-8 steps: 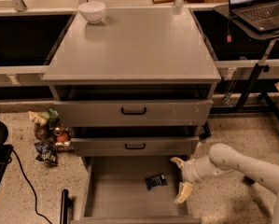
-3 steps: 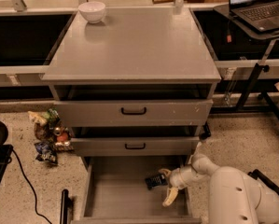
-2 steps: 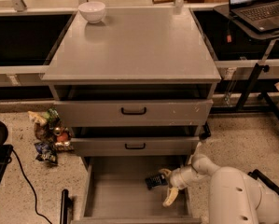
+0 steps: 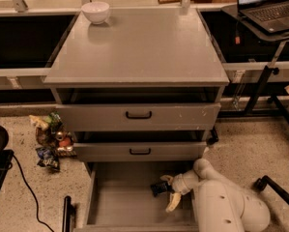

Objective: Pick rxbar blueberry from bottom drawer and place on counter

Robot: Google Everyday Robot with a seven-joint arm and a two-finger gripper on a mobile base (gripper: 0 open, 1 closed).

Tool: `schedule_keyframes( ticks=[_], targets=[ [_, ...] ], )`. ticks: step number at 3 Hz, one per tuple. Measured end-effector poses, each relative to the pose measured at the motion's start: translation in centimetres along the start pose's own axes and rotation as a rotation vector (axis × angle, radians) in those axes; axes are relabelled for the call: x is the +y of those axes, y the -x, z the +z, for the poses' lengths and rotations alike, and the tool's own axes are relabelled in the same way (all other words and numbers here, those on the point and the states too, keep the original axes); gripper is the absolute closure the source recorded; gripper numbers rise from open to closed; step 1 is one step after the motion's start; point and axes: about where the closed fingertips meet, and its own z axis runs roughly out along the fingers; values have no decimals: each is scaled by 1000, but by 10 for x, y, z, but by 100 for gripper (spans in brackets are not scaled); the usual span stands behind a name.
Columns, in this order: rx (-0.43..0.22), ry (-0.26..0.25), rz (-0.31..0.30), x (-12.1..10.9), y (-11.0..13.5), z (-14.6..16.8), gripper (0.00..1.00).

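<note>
Camera view: the gripper (image 4: 169,191) sits in the bottom drawer (image 4: 116,203) near its right wall, fingers apart. The rxbar blueberry (image 4: 158,187) lies just left of them, with open drawer floor beyond. The counter (image 4: 144,45) carries a white bowl (image 4: 95,11) at its far left corner.

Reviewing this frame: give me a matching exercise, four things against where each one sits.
1 white round bowl
2 dark navy flat snack bar
3 black open laptop
4 colourful snack packets

A speckled floor, left side
B deep grey metal bottom drawer, at the robot's cream hand
C grey counter top, back left corner
D black desk, far right

Pairs: 1-C, 2-B, 3-D, 4-A.
</note>
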Motion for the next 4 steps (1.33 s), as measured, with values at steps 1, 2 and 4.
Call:
schedule_keyframes(
  ticks=[1,2,4],
  targets=[
    [-43,25,4,-8,-5,7,0],
    [-55,-18,-40,-36,0,-6,0],
    [-34,-30,-24,-39,1,-5,0]
  ],
)
